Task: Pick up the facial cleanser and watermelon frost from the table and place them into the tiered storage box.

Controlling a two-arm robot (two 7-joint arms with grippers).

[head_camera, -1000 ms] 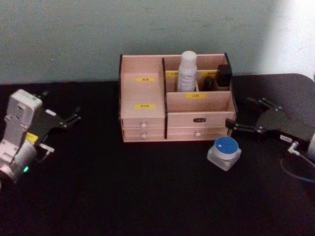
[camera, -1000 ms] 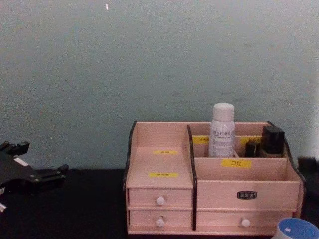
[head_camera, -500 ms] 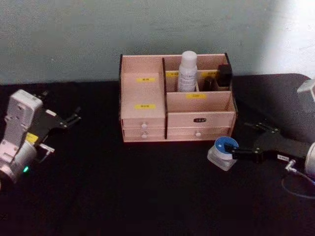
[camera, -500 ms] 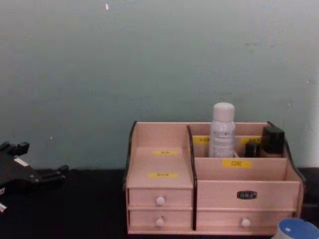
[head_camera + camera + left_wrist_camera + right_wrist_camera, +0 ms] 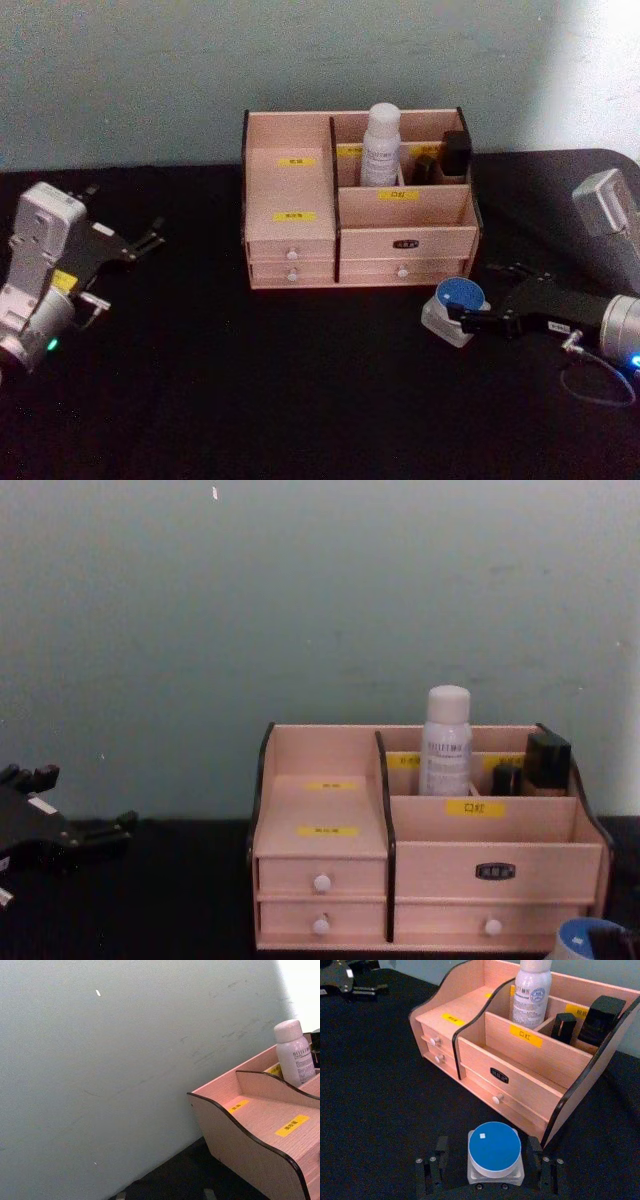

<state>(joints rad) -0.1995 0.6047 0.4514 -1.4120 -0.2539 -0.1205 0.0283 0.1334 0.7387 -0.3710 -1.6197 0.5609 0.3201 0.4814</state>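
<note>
The facial cleanser (image 5: 381, 145) (image 5: 532, 992) (image 5: 446, 742) stands upright in a back compartment of the tiered storage box (image 5: 300, 190) (image 5: 520, 1067) (image 5: 320, 805). On the black table just in front of the box's right corner sits the watermelon frost (image 5: 455, 308) (image 5: 495, 1152) (image 5: 585, 942), blue lid up. My right gripper (image 5: 474, 295) (image 5: 487, 1144) is open and low on the table, one finger on each side of the jar, with small gaps showing. Far left, my left gripper (image 5: 148, 238) (image 5: 95, 830) rests open, holding nothing.
Small black bottles (image 5: 456, 152) (image 5: 602, 1020) (image 5: 548, 760) occupy the box's back right compartment. The front right compartment (image 5: 530, 1067) and the left stepped shelf hold nothing. A grey-green wall rises close behind the box. The left wrist view looks past the box's side panel (image 5: 245, 1150).
My right gripper has come down from beside the box's right end until its fingers straddle the jar. The jar, the bottle and the left arm have stayed put.
</note>
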